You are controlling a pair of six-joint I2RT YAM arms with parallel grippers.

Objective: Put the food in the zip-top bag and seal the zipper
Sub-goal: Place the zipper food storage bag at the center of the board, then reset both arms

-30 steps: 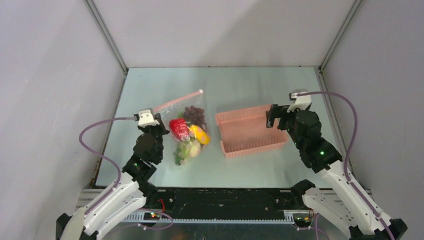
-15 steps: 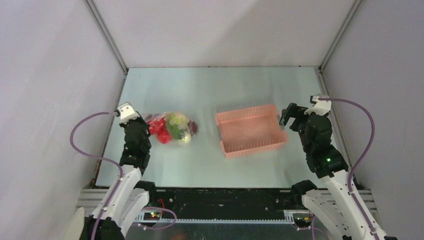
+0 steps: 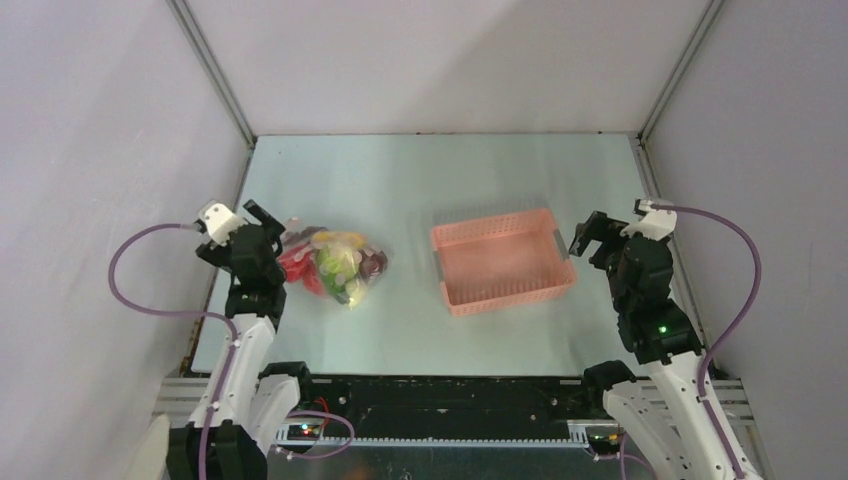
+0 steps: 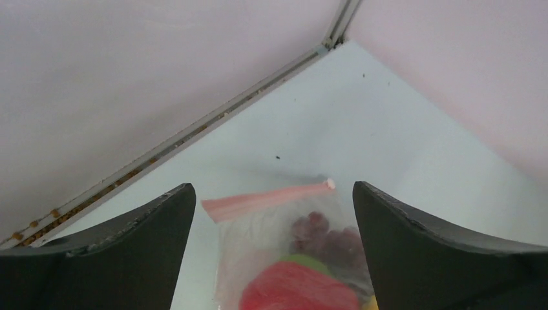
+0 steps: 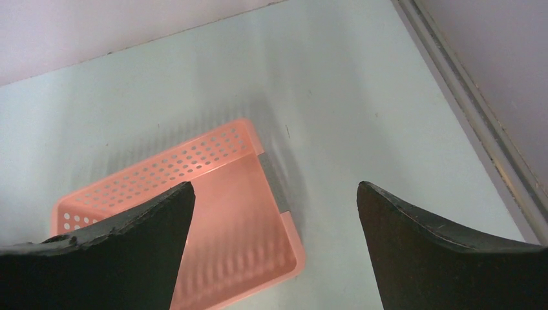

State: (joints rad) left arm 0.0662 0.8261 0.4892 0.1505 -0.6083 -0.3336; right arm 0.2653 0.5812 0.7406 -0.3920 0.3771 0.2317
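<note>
Near side: left gripper [image 4: 273, 186] spread wide, holding nothing; right gripper [image 5: 275, 185] likewise spread, beside the pink perforated plastic basket [image 3: 503, 262] right of centre. Thin clear zip-top bag [image 3: 335, 262] lies by the left edge with toy food [image 4: 297, 287] inside, its pale pink zipper strip [image 4: 268, 199] at the end next to the left gripper. Beyond: pale blue-green tabletop [image 3: 420, 180], grey walls [image 3: 440, 60], metal corner posts [image 3: 210, 70].

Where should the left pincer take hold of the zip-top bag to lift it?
Probably the zipper: it is a flat, narrow strip at the zip-top bag's mouth, clear of the food bulging behind it. Come down from above with the jaws across the strip's width. The open left pincer frames it in its wrist view.
</note>
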